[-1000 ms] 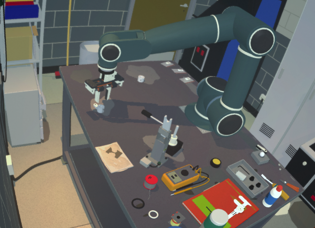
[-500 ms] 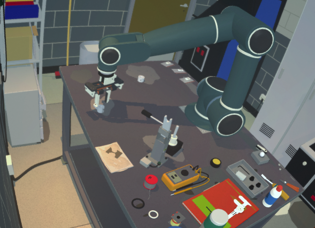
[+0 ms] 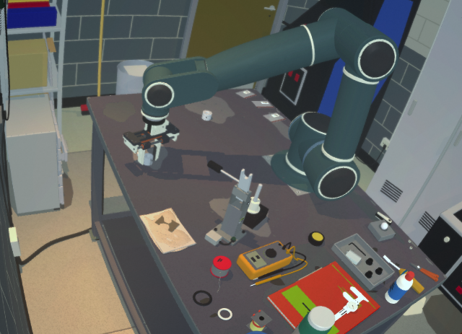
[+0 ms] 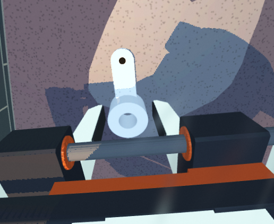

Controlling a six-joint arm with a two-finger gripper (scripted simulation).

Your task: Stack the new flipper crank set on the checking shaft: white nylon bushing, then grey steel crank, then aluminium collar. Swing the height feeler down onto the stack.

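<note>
The white nylon bushing [image 3: 254,205] sits on the checking shaft [image 3: 257,193], which stands on a black base beside the grey feeler stand with its black-knobbed arm [image 3: 224,171] raised. Far from it, at the bench's left rear, my gripper [image 3: 146,157] is open, its fingers on either side of the hub of the grey steel crank [image 4: 127,116], which lies on the bench with its arm [image 4: 122,69] pointing away from me. I hold nothing. The aluminium collar [image 3: 206,115] stands alone further back on the bench.
A grey tray [image 3: 362,261] with small parts sits at the right front by a red folder [image 3: 323,298]. A yellow multimeter [image 3: 264,258], red spool [image 3: 221,266], paper sheet [image 3: 167,230], black ring [image 3: 202,297] and white ring [image 3: 225,314] lie near the front edge.
</note>
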